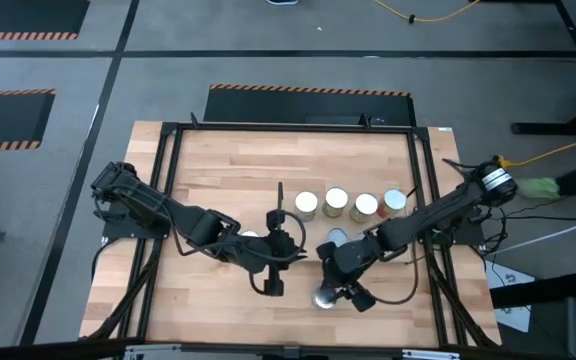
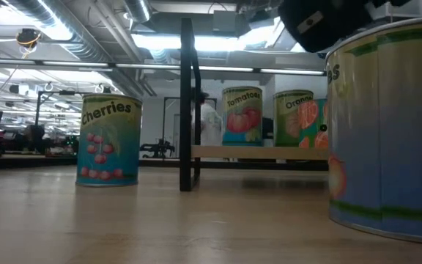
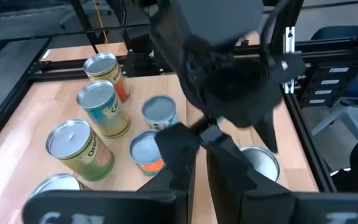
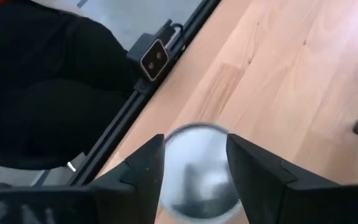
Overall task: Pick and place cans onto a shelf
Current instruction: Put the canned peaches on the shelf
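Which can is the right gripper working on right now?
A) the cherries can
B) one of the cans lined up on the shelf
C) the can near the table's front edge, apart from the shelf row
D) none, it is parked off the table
C: in the right wrist view its fingers straddle a silver-topped can, and from above the right gripper sits at that lone front can, clear of the shelf row.

Right hand [image 1: 334, 297] low near the front edge, fingers partly open, left hand [image 1: 274, 285] mid-table, fingers nearly together.
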{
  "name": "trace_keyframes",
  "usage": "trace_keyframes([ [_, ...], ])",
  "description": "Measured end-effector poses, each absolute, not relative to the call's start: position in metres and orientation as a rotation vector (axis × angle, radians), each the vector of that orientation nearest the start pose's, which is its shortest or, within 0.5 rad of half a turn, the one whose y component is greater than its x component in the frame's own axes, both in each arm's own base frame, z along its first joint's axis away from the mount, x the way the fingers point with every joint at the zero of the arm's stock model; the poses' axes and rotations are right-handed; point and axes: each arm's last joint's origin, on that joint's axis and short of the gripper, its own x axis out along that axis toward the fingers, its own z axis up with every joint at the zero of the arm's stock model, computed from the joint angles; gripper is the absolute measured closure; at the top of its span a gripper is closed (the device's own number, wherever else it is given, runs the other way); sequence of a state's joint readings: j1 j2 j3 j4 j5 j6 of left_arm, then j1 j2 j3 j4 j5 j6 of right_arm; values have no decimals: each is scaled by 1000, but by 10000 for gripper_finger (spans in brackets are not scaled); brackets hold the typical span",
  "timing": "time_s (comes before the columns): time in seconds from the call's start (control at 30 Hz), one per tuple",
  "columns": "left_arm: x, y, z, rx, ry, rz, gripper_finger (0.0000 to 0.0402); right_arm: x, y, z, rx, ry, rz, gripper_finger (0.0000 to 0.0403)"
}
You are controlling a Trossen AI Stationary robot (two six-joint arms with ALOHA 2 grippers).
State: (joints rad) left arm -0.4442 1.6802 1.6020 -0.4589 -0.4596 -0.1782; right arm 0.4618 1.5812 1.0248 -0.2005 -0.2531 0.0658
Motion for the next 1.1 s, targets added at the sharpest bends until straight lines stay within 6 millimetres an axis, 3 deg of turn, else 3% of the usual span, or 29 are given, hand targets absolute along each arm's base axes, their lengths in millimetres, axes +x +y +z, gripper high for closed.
trace_keyframes([
  [0.37,347,-151,358,56,480,53,369,307,160,196,-127,803,654,225],
  [1.1,347,-151,358,57,483,51,369,315,157,210,-183,737,653,225],
])
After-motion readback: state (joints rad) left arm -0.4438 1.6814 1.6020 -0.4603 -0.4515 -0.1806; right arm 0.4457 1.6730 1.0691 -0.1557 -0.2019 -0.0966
